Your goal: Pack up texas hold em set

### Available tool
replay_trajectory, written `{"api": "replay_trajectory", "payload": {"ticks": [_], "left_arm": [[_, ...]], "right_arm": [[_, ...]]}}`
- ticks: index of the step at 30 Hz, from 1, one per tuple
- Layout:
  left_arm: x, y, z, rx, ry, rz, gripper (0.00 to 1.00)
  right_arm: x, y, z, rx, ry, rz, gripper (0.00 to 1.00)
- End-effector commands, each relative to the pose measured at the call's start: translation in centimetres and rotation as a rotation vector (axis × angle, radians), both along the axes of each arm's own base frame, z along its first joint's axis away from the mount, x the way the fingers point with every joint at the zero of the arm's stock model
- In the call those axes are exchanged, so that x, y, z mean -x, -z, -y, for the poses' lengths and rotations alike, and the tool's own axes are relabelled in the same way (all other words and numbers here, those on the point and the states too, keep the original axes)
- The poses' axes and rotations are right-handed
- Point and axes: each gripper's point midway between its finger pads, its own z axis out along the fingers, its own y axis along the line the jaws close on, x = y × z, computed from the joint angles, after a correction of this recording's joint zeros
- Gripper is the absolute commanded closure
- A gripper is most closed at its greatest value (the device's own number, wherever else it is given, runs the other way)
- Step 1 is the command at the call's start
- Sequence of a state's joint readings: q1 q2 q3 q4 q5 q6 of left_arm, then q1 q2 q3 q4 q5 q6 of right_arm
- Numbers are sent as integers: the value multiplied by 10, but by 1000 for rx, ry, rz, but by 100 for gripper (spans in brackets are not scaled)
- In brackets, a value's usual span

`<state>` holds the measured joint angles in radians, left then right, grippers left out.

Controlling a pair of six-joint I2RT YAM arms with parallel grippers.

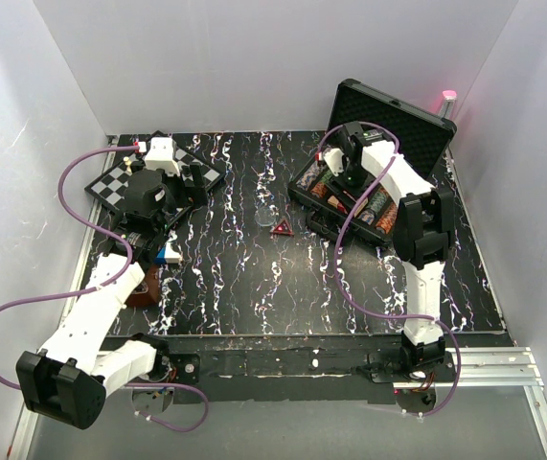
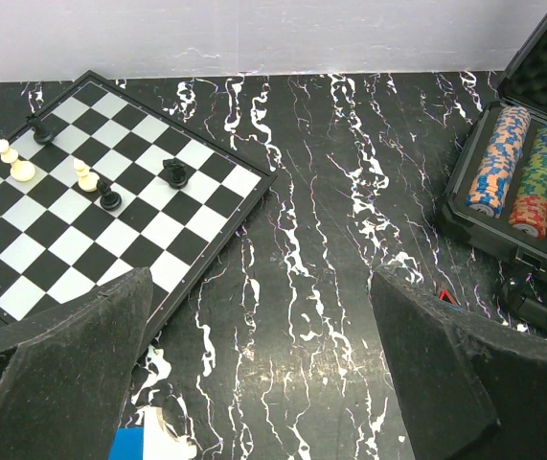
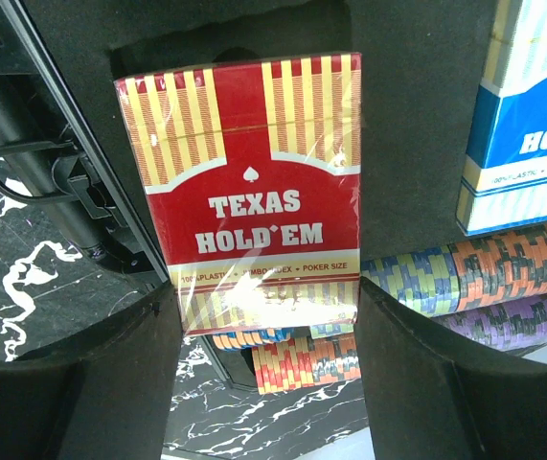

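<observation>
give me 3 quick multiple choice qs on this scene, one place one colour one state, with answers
1. Where on the table is the briefcase? A far right B near left C centre
2. Colour of the card box in the right gripper? A blue B green C red
3. The left gripper is: A open, empty B shut on a chip C holding a pawn

1 A: the top view shows it at the far right corner.
2 C: the held box is red.
3 A: jaws wide apart, nothing between.

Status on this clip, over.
Left claw open, empty over table. Right claw shut on red card box over open briefcase foam. Chessboard off left, not obstructing.
</observation>
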<state>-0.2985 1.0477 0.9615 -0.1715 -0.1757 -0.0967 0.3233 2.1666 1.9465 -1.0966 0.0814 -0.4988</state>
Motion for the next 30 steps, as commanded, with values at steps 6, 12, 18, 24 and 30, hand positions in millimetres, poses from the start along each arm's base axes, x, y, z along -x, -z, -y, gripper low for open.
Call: {"api": "replay_trajectory", "payload": {"ticks": [6,12,18,24,30], "left_arm": [[2,-8,0,2,9,30,2],[2,-8,1,-1,13,32,2],[2,-9,1,0,16,33,2],[2,-8,2,2,20,31,2],[1,-7,3,2,22,28,2]], "right_arm": [[-27,24,-35,-97,-48,64,99],[-24,21,-30,-53,-74,5,99],[-33,10,-31,-71,-86,37,99],[-37,17,-33,-71,-80,25,99],[-43,16,-35,-81,-53,56,99]]}}
